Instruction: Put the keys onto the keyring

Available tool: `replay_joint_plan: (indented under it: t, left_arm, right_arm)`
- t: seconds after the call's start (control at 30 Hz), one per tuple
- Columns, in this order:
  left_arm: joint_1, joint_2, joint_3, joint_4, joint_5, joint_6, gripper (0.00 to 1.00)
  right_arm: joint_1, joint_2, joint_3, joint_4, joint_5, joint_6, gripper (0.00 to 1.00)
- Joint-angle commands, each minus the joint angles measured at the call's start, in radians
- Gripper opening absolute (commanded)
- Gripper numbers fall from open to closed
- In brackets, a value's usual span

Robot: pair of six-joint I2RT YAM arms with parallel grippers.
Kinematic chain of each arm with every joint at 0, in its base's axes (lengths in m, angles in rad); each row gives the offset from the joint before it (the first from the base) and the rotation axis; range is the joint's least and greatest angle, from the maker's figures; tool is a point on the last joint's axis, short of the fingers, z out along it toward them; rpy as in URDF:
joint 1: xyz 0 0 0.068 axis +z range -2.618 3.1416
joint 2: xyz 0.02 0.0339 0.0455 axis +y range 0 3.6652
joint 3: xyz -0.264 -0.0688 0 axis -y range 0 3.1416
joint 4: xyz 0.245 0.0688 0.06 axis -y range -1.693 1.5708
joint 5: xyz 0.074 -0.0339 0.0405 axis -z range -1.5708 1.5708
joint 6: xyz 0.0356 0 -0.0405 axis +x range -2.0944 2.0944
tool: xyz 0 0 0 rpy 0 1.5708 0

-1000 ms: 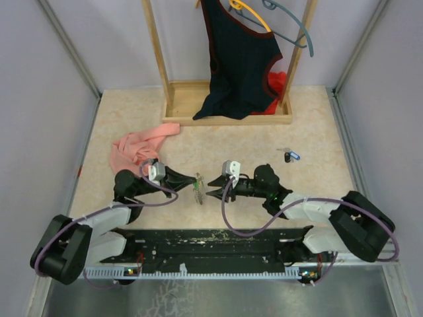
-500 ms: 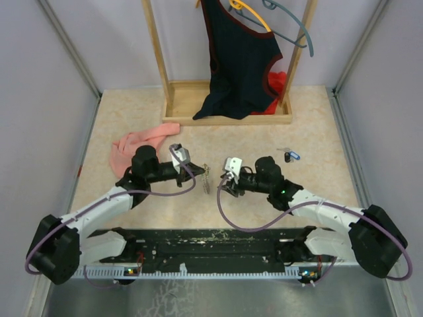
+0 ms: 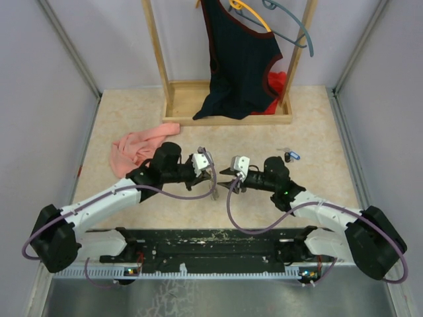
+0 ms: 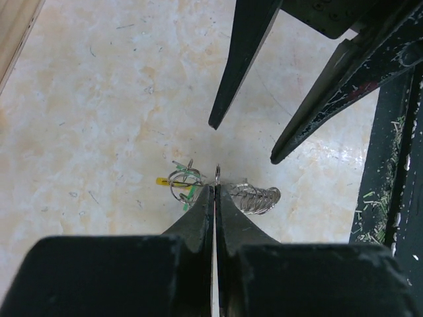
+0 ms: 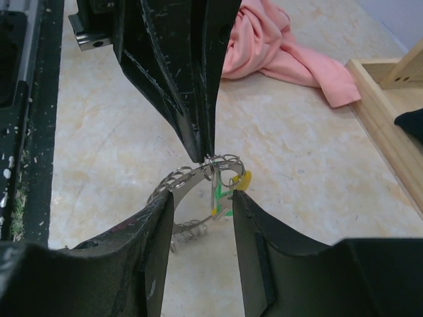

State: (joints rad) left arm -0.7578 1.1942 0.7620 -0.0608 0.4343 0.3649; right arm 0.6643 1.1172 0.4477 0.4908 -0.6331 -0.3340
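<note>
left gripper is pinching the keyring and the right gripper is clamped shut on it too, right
Not quite. The left gripper is shut on the keyring, but the right gripper is open, not clamped shut. The right wrist view shows its two fingers standing apart with a clear gap between them.

No legible txt, labels, brand marks or nos. in any view. Pale specks on left fingers (image 5: 173, 72) = scuffs, not print. Black base rail (image 3: 198, 247) markings too small to read.
</note>
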Motion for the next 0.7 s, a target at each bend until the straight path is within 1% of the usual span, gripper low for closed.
replay_joint_plan:
  t: [0.0,0.13,0.27,0.33,0.5,0.67]
  left_arm:
    - [-0.033,-0.001,0.047,-0.075,-0.119,0.028,0.01]
    - [-0.049,0.007,0.078,-0.105,-0.141,0.065,0.01]
    - [-0.067,0.038,0.102,-0.146,-0.167,0.114,0.01]
    - [-0.080,0.052,0.115,-0.166,-0.185,0.134,0.01]
    - [-0.099,0.044,0.126,-0.187,-0.215,0.175,0.01]
    - [-0.106,0.019,0.131,-0.187,-0.197,0.212,0.01]
  right_arm:
    - [-0.008,-0.023,-0.069,0.252,-0.003,0.152,0.42]
    - [-0.008,-0.009,-0.087,0.297,0.007,0.182,0.42]
    - [-0.008,0.027,-0.087,0.341,-0.041,0.182,0.42]
    - [-0.007,0.036,-0.090,0.355,-0.078,0.160,0.41]
    - [-0.007,0.039,-0.110,0.378,-0.096,0.099,0.40]
    - [-0.008,0.035,-0.121,0.378,-0.052,0.038,0.37]
